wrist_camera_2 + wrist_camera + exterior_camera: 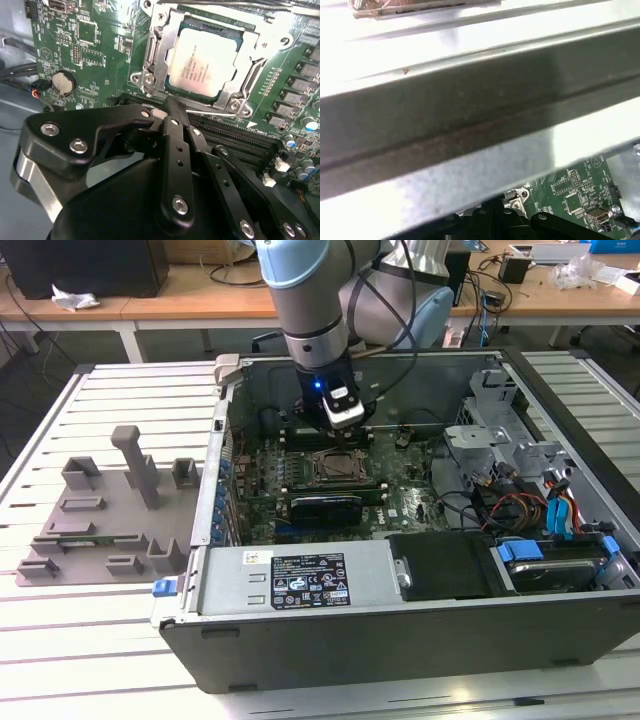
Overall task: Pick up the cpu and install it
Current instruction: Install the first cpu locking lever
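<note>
The cpu (200, 62), a square chip with a silvery top, lies flat in the socket (155, 65) on the green motherboard, with the metal frame around it. My gripper (171, 106) hangs just off the socket's edge, a little above the board. Its black fingers (176, 135) meet in one tip and hold nothing. In the exterior view the gripper (340, 426) is inside the open computer case, just behind the socket (335, 468). The first wrist view shows black gripper parts (490, 222) below the case's metal wall (470, 110).
A long black expansion card (325, 508) lies in front of the socket. The power supply (290, 580) fills the case's front. Cables (515, 510) and a drive cage (490, 430) crowd the exterior view's right. A grey fixture tray (100, 510) sits outside on the left. A coin battery (64, 82) lies on the board.
</note>
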Motion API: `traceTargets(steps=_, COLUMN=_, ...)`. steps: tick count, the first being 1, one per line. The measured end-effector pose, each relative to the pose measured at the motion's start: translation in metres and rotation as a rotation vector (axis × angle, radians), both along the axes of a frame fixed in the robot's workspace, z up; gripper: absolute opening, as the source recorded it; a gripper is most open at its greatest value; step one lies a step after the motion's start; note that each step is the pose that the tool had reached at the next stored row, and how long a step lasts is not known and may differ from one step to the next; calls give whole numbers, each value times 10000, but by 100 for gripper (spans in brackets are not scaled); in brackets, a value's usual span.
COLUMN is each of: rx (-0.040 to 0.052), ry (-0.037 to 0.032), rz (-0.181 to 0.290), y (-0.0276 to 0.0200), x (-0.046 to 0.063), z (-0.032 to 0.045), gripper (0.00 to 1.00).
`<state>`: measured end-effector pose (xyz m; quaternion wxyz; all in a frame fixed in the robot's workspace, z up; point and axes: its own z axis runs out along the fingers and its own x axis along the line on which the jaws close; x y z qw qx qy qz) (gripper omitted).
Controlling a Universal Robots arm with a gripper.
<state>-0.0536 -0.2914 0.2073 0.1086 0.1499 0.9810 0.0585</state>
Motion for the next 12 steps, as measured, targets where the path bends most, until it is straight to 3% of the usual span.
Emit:
traceTargets(steps=4, rx=86, ry=-4, rz=-19, y=19, x=-27, z=-1, gripper=11)
traceTargets(steps=12, rx=91, ry=-58, rz=-31, y=26, x=-72, z=-41, gripper=11)
